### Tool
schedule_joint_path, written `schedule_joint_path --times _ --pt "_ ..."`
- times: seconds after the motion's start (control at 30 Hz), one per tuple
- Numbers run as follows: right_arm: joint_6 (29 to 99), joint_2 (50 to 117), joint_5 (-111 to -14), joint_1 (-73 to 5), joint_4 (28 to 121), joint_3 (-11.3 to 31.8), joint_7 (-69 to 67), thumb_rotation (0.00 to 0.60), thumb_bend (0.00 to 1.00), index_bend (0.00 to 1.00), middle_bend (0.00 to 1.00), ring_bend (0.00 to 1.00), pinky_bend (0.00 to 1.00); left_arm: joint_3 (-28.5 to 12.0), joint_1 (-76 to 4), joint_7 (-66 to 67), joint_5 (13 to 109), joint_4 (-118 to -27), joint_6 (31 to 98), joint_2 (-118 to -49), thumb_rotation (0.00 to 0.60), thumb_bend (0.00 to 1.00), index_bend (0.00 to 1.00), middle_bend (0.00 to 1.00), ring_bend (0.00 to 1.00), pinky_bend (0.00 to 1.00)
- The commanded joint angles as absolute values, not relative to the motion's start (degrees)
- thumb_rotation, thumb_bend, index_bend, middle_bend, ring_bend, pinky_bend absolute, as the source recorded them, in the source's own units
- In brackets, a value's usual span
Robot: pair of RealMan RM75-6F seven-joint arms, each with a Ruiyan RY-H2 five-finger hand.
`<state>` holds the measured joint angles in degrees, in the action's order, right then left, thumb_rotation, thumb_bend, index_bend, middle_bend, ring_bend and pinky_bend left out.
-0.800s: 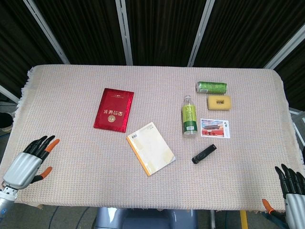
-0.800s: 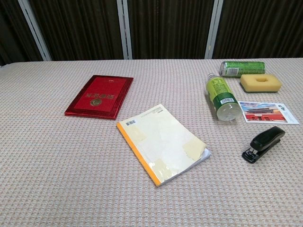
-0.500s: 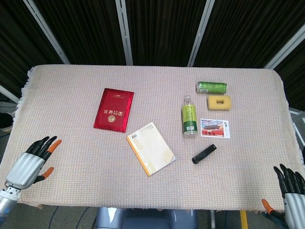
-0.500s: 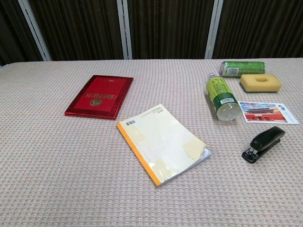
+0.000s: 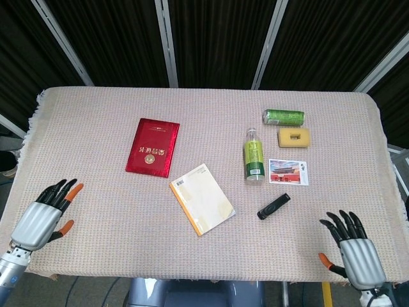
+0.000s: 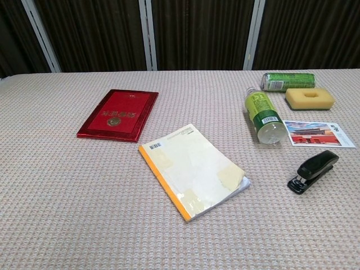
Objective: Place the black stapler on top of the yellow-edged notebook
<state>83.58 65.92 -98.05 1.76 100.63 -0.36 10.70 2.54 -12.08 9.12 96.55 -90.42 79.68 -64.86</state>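
The black stapler (image 5: pixel 274 206) (image 6: pixel 313 170) lies on the woven table mat, right of centre. The yellow-edged notebook (image 5: pixel 202 198) (image 6: pixel 193 169) lies flat at the middle, cream cover up, a short way left of the stapler. My right hand (image 5: pixel 353 246) hovers at the front right edge, fingers spread and empty, down and right of the stapler. At the front left corner my left hand (image 5: pixel 43 214) is spread too, holding nothing. Neither hand shows in the chest view.
A red booklet (image 5: pixel 153 146) lies left of the notebook. A green bottle (image 5: pixel 254 155) lies on its side above the stapler, with a postcard (image 5: pixel 289 171), a yellow sponge (image 5: pixel 294 137) and a green can (image 5: pixel 283 117) near it.
My right hand has moved left and forward from the front right corner onto the table's front edge, nearer the stapler. The left hand shifted only slightly. Objects have not moved.
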Motion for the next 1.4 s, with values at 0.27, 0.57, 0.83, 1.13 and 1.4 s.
schedule_joint_path --times 0.27,0.57,0.83,1.13,1.4 --pt "72.89 70.99 -93.04 -8.04 98.13 4.85 9.08 0.600 0.26 0.27 0.22 0.14 0.17 0.91 -13.93 9.03 93.23 -88.37 76.31 -66.72 0.600 0.33 0.00 0.00 0.00 0.16" --pt "67.95 74.93 -89.89 -12.42 96.16 6.02 12.86 0.600 0.26 0.27 0.22 0.14 0.17 0.52 -15.14 9.71 90.21 -88.44 72.75 -66.72 0.600 0.33 0.00 0.00 0.00 0.16" --pt "64.01 78.74 -87.20 -15.86 93.51 6.50 14.27 0.600 0.26 0.27 0.23 0.14 0.17 0.52 -16.04 11.11 88.95 -88.59 70.69 -67.12 0.600 0.33 0.00 0.00 0.00 0.16" --pt "60.32 81.83 -84.42 -18.81 88.99 6.25 13.07 0.600 0.26 0.26 0.22 0.14 0.17 0.30 -16.52 11.79 87.07 -88.51 69.37 -67.28 0.600 0.33 0.00 0.00 0.00 0.16" --pt "58.54 82.91 -83.26 -20.79 86.87 5.84 11.98 0.600 0.27 0.26 0.22 0.14 0.17 0.55 -16.78 12.62 86.43 -88.66 68.77 -67.39 0.600 0.33 0.00 0.00 0.00 0.16"
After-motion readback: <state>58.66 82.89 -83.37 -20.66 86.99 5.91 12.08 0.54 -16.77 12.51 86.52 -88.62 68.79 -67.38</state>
